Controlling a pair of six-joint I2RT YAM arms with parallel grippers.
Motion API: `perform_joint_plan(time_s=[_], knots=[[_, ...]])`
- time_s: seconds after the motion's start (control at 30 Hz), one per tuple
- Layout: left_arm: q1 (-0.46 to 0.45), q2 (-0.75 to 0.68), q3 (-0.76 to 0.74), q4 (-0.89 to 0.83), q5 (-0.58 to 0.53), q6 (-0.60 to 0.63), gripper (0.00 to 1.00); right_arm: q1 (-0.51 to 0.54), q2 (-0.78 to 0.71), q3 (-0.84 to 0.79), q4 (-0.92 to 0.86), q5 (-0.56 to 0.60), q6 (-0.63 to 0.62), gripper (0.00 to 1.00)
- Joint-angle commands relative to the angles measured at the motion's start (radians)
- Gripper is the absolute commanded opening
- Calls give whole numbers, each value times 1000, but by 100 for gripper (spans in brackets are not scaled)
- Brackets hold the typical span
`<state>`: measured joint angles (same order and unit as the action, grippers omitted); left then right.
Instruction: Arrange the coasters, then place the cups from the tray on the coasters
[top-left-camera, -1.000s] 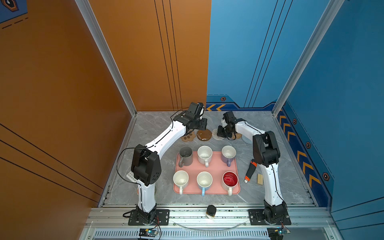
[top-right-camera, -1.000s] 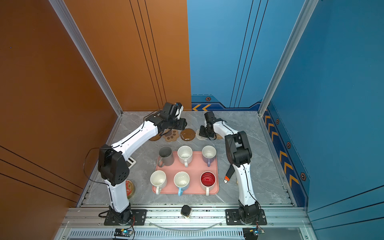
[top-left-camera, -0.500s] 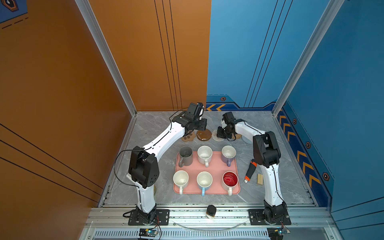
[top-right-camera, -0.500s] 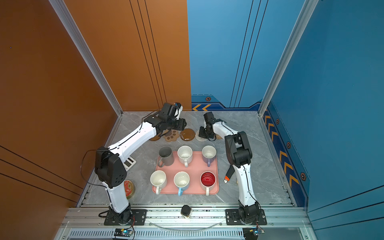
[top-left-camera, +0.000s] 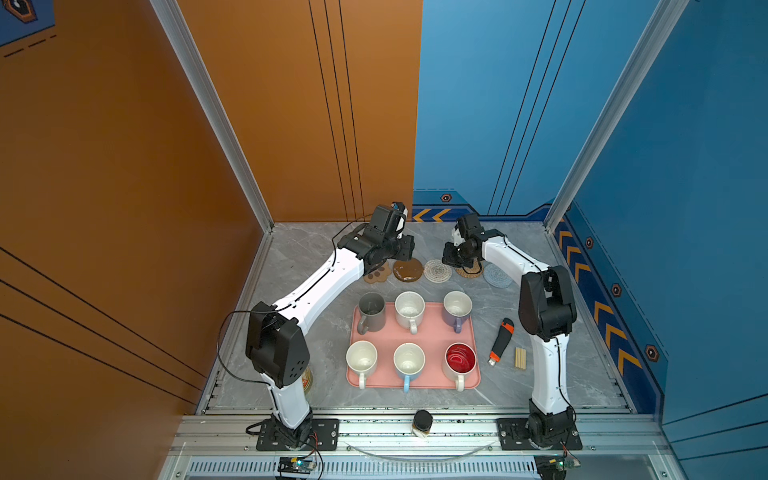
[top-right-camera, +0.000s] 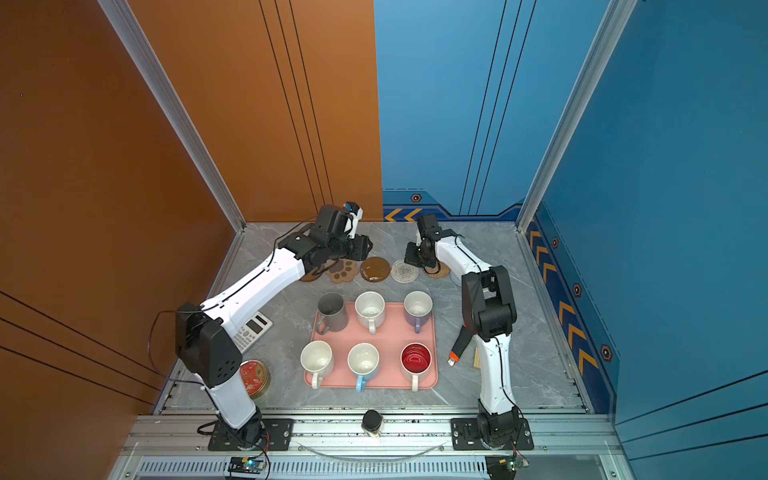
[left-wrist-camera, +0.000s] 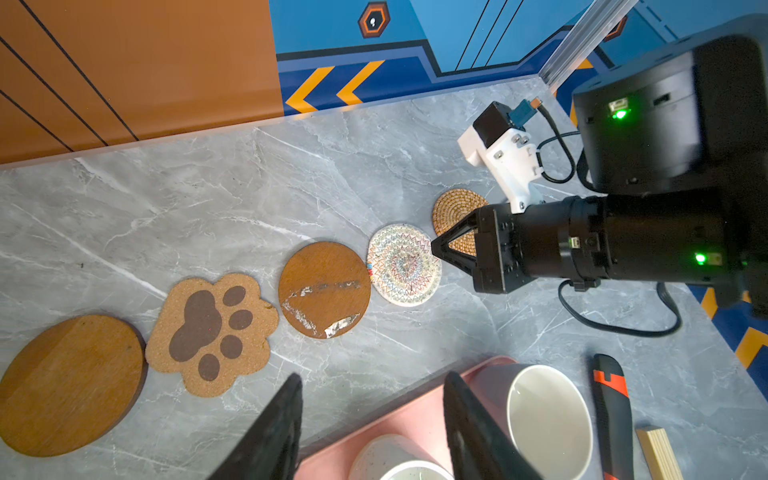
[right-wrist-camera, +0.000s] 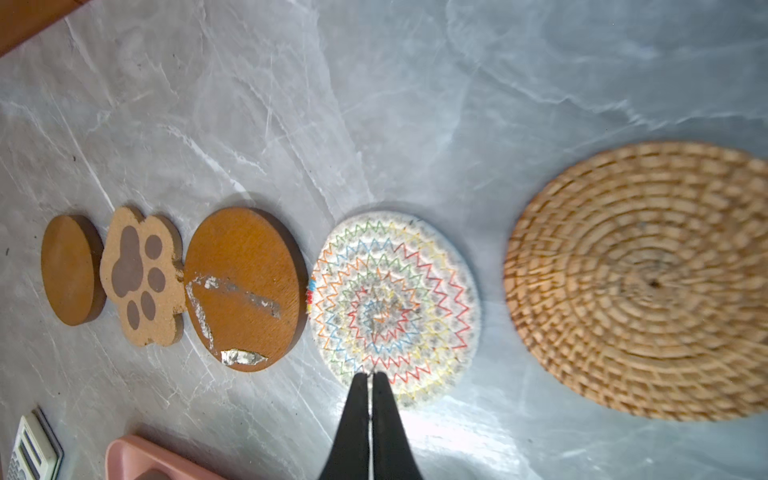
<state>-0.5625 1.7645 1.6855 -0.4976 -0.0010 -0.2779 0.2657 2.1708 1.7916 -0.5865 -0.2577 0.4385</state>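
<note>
The coasters lie in a row behind the tray: a brown disc (left-wrist-camera: 70, 382), the paw (top-left-camera: 376, 274), a second brown disc (top-left-camera: 408, 269), white woven (top-left-camera: 437, 271), tan rattan (top-left-camera: 469, 272) and grey-blue (top-left-camera: 498, 275). My right gripper (right-wrist-camera: 371, 376) is shut, its tips at the white woven coaster's (right-wrist-camera: 395, 307) rim. Above the paw end of the row my left gripper (left-wrist-camera: 372, 399) hangs open and empty. The pink tray (top-left-camera: 432, 332) holds the cups: grey (top-left-camera: 371, 309), speckled cream (top-left-camera: 409, 309), lavender (top-left-camera: 457, 307), white (top-left-camera: 361, 359), light blue (top-left-camera: 409, 360) and red-inside (top-left-camera: 460, 359).
An orange-and-black utility knife (top-left-camera: 500, 340) and a small wooden block (top-left-camera: 520, 358) lie right of the tray. A calculator (top-right-camera: 251, 330) and a red-topped tin (top-right-camera: 254, 376) sit by the left arm's base. A small dark object (top-left-camera: 422, 420) stands on the front rail.
The left arm's elbow has swung a little to the left and toward the front; its gripper stays over the coaster row. The right arm has moved a little up and to the right.
</note>
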Motion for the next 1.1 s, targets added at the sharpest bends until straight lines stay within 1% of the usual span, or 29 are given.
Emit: perform_joint_plan(time_s=[0.0, 0.1, 0.13, 0.33, 0.6, 0.73, 1.0, 1.07], knots=[[-16, -70, -38, 22, -32, 0, 55, -43, -18, -1, -44, 27, -27, 0], [-17, -122, -97, 42, -44, 0, 55, -78, 6, -2, -51, 27, -32, 0], [-19, -140, -119, 52, -46, 0, 55, -87, 17, 33, -55, 28, -34, 0], [-19, -244, -236, 86, -77, -1, 55, -133, 81, 74, -65, 29, -41, 0], [-19, -335, -324, 84, -117, -15, 55, -149, 143, 98, -73, 32, -47, 0], [-19, -363, -352, 82, -135, -24, 56, -152, 156, 87, -81, 36, -47, 0], [-17, -388, -375, 83, -142, -38, 56, -145, 131, 12, -81, 48, -49, 0], [-17, -393, -381, 84, -145, -40, 56, -145, 121, -30, -81, 52, -50, 0]])
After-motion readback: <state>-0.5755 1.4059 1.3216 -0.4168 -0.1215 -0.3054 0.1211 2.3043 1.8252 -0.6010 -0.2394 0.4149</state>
